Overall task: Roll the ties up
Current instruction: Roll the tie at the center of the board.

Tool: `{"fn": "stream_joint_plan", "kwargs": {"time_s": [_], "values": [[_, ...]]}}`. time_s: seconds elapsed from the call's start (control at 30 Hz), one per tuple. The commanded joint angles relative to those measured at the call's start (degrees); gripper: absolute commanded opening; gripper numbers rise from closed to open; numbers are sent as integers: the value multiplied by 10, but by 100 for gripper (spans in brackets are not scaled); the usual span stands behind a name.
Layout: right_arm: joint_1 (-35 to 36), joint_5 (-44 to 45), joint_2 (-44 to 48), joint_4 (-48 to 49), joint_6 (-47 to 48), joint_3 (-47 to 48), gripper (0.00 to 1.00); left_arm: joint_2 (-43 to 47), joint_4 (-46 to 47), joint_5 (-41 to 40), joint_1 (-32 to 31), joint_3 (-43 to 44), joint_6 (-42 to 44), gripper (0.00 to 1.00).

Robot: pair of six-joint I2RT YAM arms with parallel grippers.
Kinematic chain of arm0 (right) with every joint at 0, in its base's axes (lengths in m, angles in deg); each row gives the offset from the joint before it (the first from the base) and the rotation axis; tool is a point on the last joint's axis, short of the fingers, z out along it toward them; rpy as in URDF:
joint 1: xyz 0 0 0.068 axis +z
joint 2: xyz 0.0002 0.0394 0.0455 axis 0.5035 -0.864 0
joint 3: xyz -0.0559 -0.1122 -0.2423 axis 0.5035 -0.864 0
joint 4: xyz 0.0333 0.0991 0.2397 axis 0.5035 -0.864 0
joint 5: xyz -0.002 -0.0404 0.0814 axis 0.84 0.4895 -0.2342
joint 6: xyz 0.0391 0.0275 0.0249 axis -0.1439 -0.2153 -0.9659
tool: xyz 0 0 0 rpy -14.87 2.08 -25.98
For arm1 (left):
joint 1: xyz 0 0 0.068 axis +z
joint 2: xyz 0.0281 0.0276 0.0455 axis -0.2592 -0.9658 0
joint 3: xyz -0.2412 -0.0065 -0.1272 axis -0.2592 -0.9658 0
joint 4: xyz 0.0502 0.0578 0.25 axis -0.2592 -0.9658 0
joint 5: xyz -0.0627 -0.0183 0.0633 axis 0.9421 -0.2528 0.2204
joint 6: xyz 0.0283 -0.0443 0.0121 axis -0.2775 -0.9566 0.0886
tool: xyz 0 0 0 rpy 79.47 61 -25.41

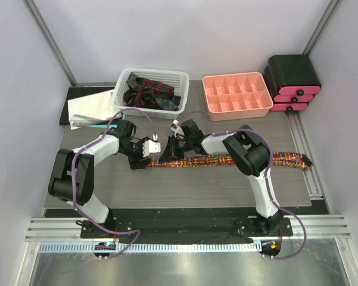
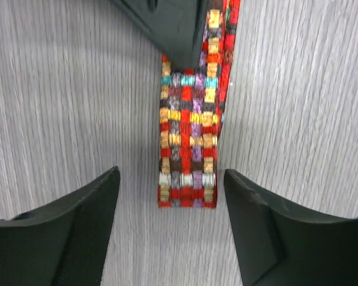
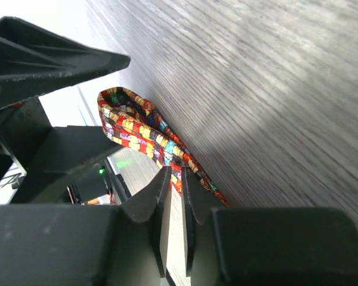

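Grey wood-grain table (image 1: pixel 227 185) inside a white-walled booth carries two arms. Along its far edge, well beyond both grippers, stand one stack of white sheets (image 1: pixel 89 107), one white basket (image 1: pixel 120 95), one pink compartment tray (image 1: pixel 235 110) and one black drawer unit (image 1: pixel 289 71) with pink drawer fronts. The basket holds bundled ties (image 1: pixel 149 92), dark and patterned; they are too tangled to count.

One red woven tie (image 1: pixel 209 160) lies flat on the table. It runs from just below the two grippers off to the right, passing behind the right arm and ending well past it.

The left arm is folded back at its elbow near the table's left edge. Its forearm reaches rightward toward the middle. The left gripper (image 1: pixel 150 149) has its fingers (image 2: pixel 77 232) spread apart. In its wrist view they stand on either side of the tie's doubled-over end, not touching it.

The right arm rises from its base to a high elbow, and its forearm stretches leftward. The right gripper (image 1: pixel 169 148) points down at the tie just beside the left one. Its fingers (image 3: pixel 149 199) are nearly together and pinch the tie a little behind the small loop at its end.
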Motion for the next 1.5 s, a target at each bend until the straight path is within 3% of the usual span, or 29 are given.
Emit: {"fn": "stream_joint_plan", "kwargs": {"time_s": [0.0,0.13,0.33,0.9,1.3,1.47], "values": [[4,31,-14,-34,24,15,17,18,-31,37,9,18,20,66],[4,46,-14,-58,43,18,14,16,-35,51,10,23,21,46],[4,57,-18,-78,56,23,12,32,-55,91,4,54,2,35],[3,43,-1,-70,43,30,11,-40,-11,91,-85,101,-73,31],[-33,-12,112,-78,44,-45,30,-45,-4,69,-85,75,-53,31],[-34,-26,111,-9,-4,-66,43,-51,-2,70,-85,81,-56,32]]}}
